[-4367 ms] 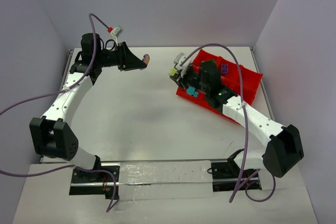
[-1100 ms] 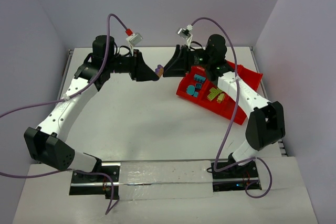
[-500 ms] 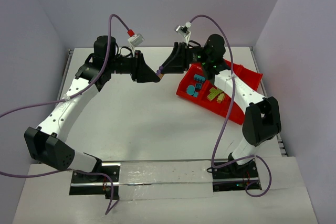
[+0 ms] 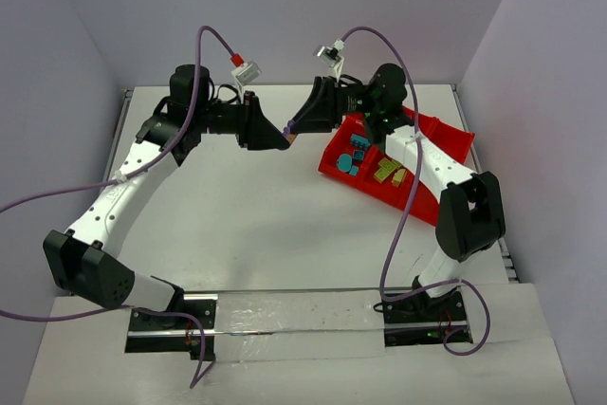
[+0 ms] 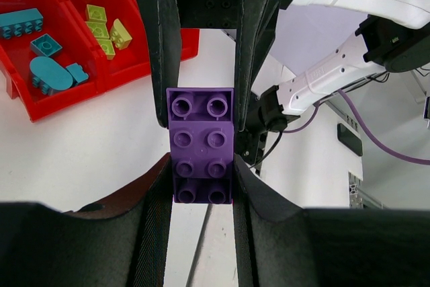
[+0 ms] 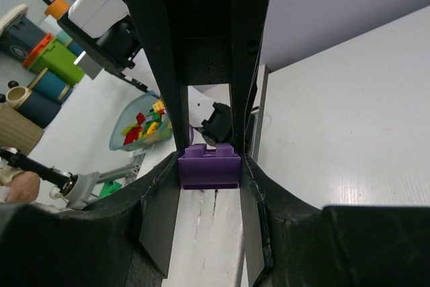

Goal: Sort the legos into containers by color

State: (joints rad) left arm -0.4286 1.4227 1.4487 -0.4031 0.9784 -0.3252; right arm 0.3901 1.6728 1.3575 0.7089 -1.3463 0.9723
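So on the top cam my left gripper point(image 4: 282, 134) is reaching in from 9 o'clock and sits around 12 o'clock of the table point(image 4: 237, 225) centre, nose to nose with the other one. Its wrist cam shows the fingers closed most of the way and squeezing the near end of a purple lego point(image 5: 201, 146), studs facing the lens. There's a seam halfway along it, so it could be two bricks stuck together, honestly can't say. The far end of that same piece is pinched by the right gripper point(image 4: 297, 126), coming in from 3 o'clock. On the right wrist cam I see the purple piece end-on, wedged tight between those fingers too, so both sets of jaws are clamped on it from opposite ends. Further right, at about 2 o'clock on the table, is the red tray point(image 4: 446, 139), sitting skewed with the right arm passing over it. The left wrist cam catches it at 10 o'clock: teal legos point(image 5: 40, 58) in one compartment and yellow-green legos point(image 5: 104, 28) in the one next door, with a divider between them.
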